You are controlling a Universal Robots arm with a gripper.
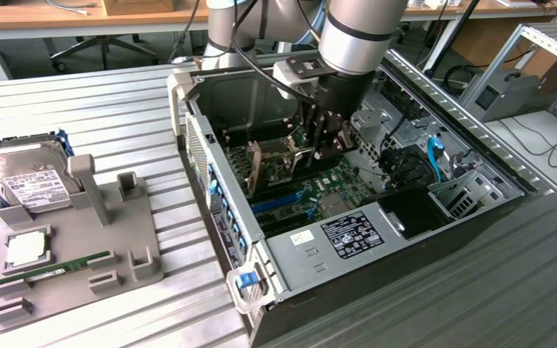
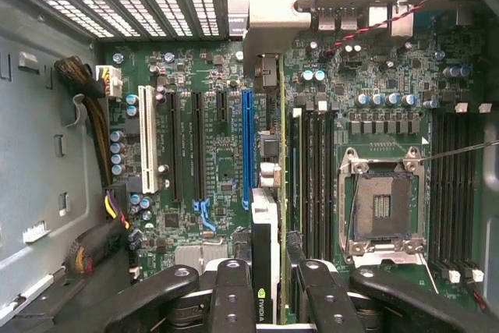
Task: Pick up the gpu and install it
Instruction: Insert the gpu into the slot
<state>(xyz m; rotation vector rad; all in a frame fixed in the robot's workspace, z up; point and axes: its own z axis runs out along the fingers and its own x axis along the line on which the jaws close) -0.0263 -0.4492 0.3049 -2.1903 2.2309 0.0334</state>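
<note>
Pickup done: hand (image 2: pixel 273 286) pinches gpu (image 2: pixel 263 224) edge-on inside open computer case (image 1: pixel 405 239), at exterior view's right of desk (image 1: pixel 114 109). Card hangs over motherboard (image 2: pixel 210 154), just beside blue slot (image 2: pixel 247 146). Seating looks unfinished.
</note>
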